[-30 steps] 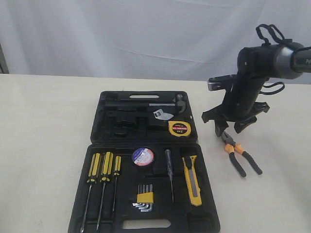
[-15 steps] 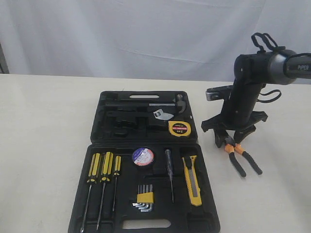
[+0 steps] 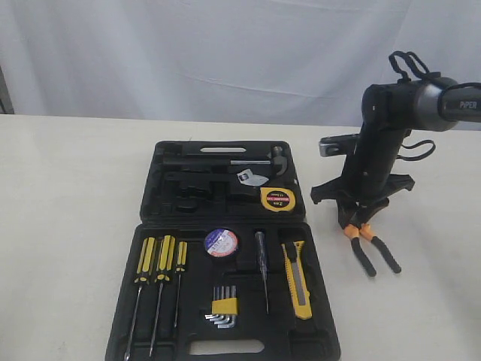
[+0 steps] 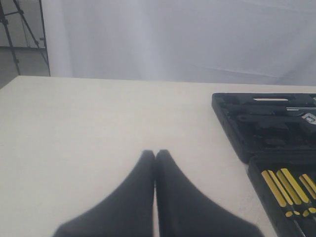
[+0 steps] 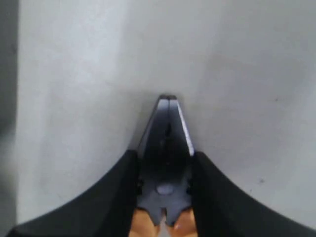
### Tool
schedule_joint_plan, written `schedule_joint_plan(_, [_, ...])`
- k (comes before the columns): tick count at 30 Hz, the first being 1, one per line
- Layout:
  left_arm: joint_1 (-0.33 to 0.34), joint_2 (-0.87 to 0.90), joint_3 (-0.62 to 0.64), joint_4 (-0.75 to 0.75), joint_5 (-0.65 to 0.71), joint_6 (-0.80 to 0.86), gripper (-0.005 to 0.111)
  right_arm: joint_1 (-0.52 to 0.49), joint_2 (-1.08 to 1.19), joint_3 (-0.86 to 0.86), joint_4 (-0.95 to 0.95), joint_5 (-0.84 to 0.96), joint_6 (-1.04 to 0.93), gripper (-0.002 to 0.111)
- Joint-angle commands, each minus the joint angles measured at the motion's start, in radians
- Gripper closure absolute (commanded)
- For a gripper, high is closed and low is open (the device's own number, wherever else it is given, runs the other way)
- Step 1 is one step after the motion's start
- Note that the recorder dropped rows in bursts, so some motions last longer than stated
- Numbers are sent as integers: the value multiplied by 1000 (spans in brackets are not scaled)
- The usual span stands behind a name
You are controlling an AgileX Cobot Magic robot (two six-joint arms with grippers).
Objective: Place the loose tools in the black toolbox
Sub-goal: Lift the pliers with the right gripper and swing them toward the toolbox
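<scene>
The right gripper [image 3: 359, 216] had its two black fingers [image 5: 121, 190] closed against either side of the orange-black handled pliers [image 3: 373, 250], on the metal head just beyond the joint. The handles trailed toward the near right. Whether they rested on the table or hung just clear of it was hard to tell. The left gripper [image 4: 155, 154] had its fingertips pressed together on nothing, above bare table and apart from the case.

The pale table [image 3: 68, 188] lay open to the right of the pliers and wide on the left. The black toolbox [image 3: 188, 320] lay flat and open in the middle, its right rim near the pliers with a strip of bare table between. The far half held the yellow tape measure [image 3: 277, 198] and a hammer [image 3: 255, 160]. The near half held the dark tape roll with white-blue label [image 3: 221, 242], the yellow-black utility knife [image 3: 297, 280], yellow-handled screwdrivers [image 3: 159, 259] and a hex key set [image 3: 223, 307]. A white curtain [image 3: 225, 53] closed off the far side.
</scene>
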Motion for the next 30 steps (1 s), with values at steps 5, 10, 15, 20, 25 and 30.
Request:
schedule_joint_plan(5, [-2, -3, 2, -2, 0, -1, 107, -7, 2, -2, 0, 1, 78, 109])
schedule_joint_plan(10, [-2, -3, 2, -2, 0, -1, 107, -7, 2, -2, -5, 3, 241, 109])
schedule_joint_plan(15, [-2, -3, 2, -2, 0, -1, 107, -20, 2, -2, -16, -11, 407, 109])
schedule_joint_plan(20, [-2, -3, 2, -2, 0, -1, 107, -59, 2, -2, -28, -24, 684, 109])
schedule_joint_plan(25, [-2, -3, 2, -2, 0, -1, 107, -80, 2, -2, -40, -33, 954, 109])
schedule_joint_plan(30, [-2, -3, 2, -2, 0, -1, 107, -82, 2, -2, -51, -74, 1092, 109])
